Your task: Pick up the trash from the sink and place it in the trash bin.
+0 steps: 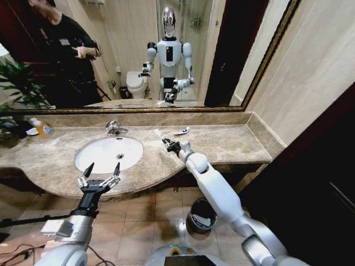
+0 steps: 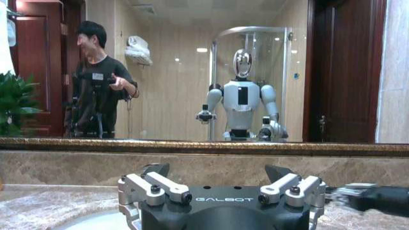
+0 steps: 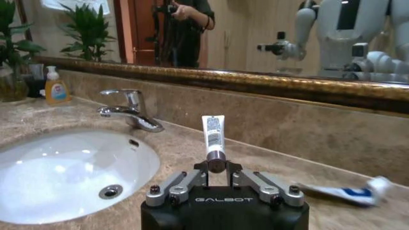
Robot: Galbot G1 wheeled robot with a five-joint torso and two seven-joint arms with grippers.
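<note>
Right gripper: the right gripper (image 1: 168, 144) was stretched out over the mottled beige-brown marble counter (image 1: 222, 141), to the right of the basin, and its fingers were pinched on a small white tube with a dark cap (image 3: 212, 136). In the right wrist view the tube stood upright between the fingertips, cap end down, clear of the stone.

Left gripper: the left gripper (image 1: 100, 174) hung at the front edge of the counter, just before the basin's near rim, with its fingers spread wide and nothing between them.

Sink: the large white oval sink (image 1: 109, 153) sat in the counter with a chrome faucet (image 1: 115, 128) behind it. Its bowl looked bare apart from the drain.

Other trash: a flattened white sachet with a blue end (image 1: 182, 131) lay on the counter near the back wall, right of the faucet and apart from the held tube. The right wrist view showed it (image 3: 345, 190) lying flat on the stone.

Trash bin: the small round shiny dark metal trash bin (image 1: 201, 215) stood on the tiled floor below the counter's front edge, under the right arm. Something pale lay inside it.

Bottle: a clear bottle of orange soap with a blue-and-white label (image 1: 44, 129) stood at the far left of the counter, well apart from both grippers.
</note>
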